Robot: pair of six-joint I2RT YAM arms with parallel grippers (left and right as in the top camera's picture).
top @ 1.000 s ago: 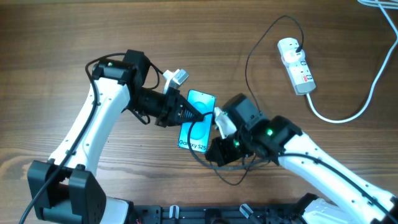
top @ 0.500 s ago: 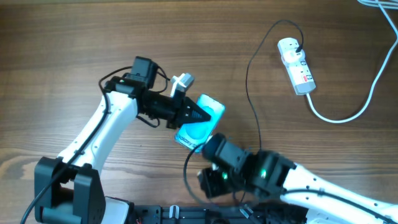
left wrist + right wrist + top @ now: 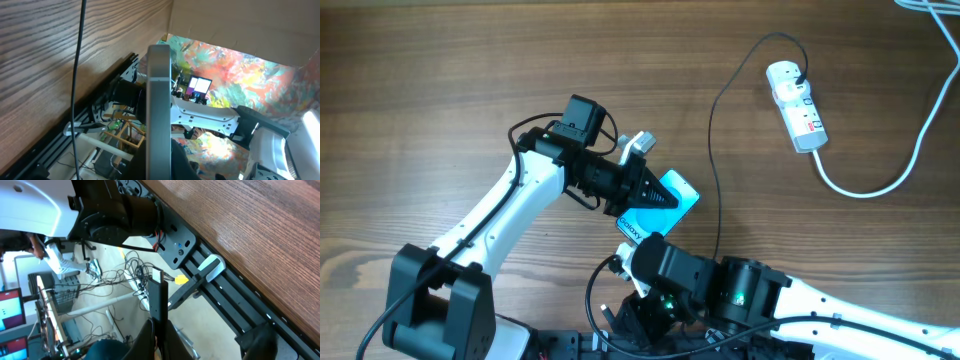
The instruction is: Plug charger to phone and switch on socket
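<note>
Phone [image 3: 677, 197]: flat rectangle, teal-and-white screen, thin black frame, held tilted off the table [image 3: 420, 80], well left of the socket [image 3: 797, 105]; "Galaxy" is partly readable.
Left gripper [image 3: 658, 196]: clenched on the phone, which is seen edge-on as a grey slab from the wrist.
Socket: glossy white strip, rounded ends, small red switches, thick white cord [image 3: 910, 160].
Charger [image 3: 712, 150]: thin black cable, run from the socket leftward; tip visible.
Right gripper [image 3: 159, 326]: grip cannot be told.
</note>
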